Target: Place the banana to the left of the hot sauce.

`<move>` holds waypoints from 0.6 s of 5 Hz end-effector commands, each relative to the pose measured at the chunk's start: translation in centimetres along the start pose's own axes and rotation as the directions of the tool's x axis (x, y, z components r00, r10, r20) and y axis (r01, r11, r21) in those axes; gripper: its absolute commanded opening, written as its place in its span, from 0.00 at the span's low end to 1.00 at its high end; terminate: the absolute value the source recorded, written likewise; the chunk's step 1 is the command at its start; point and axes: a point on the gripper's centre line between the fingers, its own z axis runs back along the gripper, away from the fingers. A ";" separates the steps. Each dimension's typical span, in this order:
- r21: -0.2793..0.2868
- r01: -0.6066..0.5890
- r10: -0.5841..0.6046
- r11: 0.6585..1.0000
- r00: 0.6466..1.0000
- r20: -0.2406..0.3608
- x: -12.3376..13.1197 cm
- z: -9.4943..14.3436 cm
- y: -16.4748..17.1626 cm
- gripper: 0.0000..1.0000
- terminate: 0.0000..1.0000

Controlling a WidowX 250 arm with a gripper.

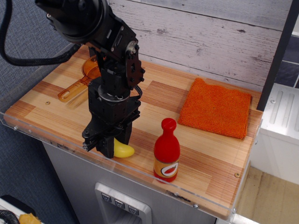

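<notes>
The yellow toy banana (123, 150) lies low on the wooden tabletop near the front edge, left of the hot sauce (167, 150), a red bottle with a red cap and an orange-and-white label. My black gripper (111, 148) stands over the banana's left end and hides most of it. Its fingers sit on either side of the banana. I cannot tell whether they still squeeze it. The bottle stands upright, a hand's width right of the banana.
An orange cloth (215, 108) lies at the back right. A translucent orange pan (81, 78) lies at the back left, partly behind my arm. The table has a clear plastic rim (60, 145) along the front edge.
</notes>
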 end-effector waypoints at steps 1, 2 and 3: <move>-0.034 0.036 -0.036 0.999 0.999 -0.002 0.2 1.5 0.0 1.00 0.00; -0.051 0.043 -0.043 0.998 0.999 0.013 0.8 2.9 -0.2 1.00 0.00; -0.041 0.085 -0.084 0.996 0.996 0.019 1.6 5.0 -0.6 1.00 0.00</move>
